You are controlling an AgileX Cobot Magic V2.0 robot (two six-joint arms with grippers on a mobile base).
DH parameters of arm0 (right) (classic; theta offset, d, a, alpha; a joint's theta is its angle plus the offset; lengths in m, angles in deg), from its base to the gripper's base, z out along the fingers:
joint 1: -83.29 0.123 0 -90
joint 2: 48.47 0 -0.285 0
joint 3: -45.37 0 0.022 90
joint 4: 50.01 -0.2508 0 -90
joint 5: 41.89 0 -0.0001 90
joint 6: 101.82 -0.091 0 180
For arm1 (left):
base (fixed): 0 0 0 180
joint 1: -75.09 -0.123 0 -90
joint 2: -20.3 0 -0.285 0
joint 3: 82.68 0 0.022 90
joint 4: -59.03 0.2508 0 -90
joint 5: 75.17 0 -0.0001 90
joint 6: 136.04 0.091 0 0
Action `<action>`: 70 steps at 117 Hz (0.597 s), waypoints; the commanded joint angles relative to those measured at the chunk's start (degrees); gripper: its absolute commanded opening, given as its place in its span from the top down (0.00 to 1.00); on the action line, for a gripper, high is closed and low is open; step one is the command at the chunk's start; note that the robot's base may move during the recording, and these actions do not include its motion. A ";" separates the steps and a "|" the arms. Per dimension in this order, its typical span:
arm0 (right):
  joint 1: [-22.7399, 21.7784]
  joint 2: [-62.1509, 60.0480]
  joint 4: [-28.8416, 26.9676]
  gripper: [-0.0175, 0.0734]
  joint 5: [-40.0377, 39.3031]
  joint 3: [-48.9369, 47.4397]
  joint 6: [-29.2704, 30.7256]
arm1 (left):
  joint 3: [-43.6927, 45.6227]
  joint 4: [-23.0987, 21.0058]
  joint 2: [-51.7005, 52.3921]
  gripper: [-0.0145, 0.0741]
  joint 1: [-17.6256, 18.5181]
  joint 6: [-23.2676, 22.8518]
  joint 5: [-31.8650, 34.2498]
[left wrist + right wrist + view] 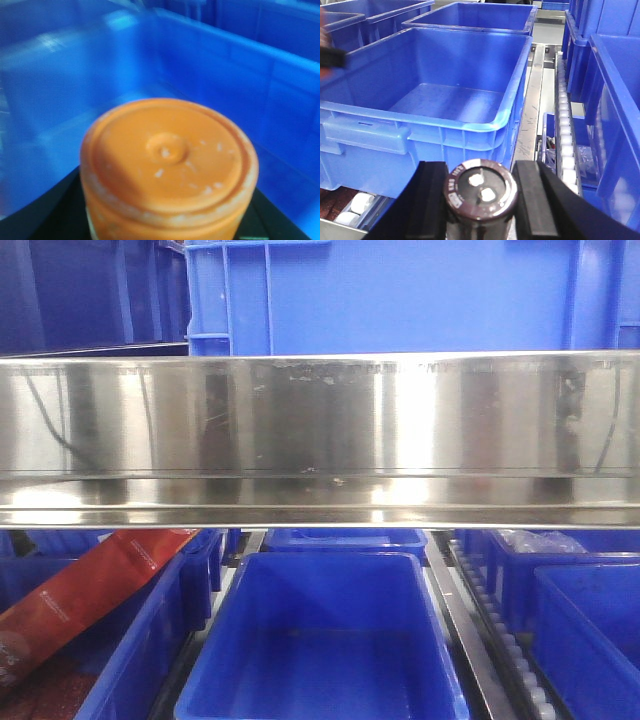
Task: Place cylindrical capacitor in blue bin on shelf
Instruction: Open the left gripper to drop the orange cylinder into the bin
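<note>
Capacitor (481, 192), dark-sleeved, sits pinched in the right end effector (481, 200) just before the near wall of the blue bin (435, 142), likely staged to clear its rim. The left end effector (167, 222) holds a blurred orange cylinder (170, 160); the capacitor's lower body is cut off.

Right gripper (481, 212), bottom centre of its wrist view: black fingers (432, 200) clamp the cylindrical capacitor (481, 192) upright. Left gripper (167, 227), bottom of its view: dark fingers (55, 215) grip an orange cylinder (170, 160).
</note>
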 commanded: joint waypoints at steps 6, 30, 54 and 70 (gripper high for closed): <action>0.09 -0.21 -0.27 0.97 -1.26 -0.33 0.24 | 2.05 -1.59 -3.13 0.96 0.37 0.22 2.11; 0.09 -0.21 -0.27 0.97 -1.26 -0.33 0.24 | 2.30 -1.73 -5.61 0.68 0.37 0.22 2.90; 0.09 -0.21 -0.27 0.97 -1.26 -0.33 0.24 | 2.38 -1.73 -5.84 0.20 0.37 0.22 2.90; 0.09 -0.21 -0.27 0.97 -1.26 -0.33 0.24 | 2.74 -1.73 -4.56 0.15 0.37 0.22 1.87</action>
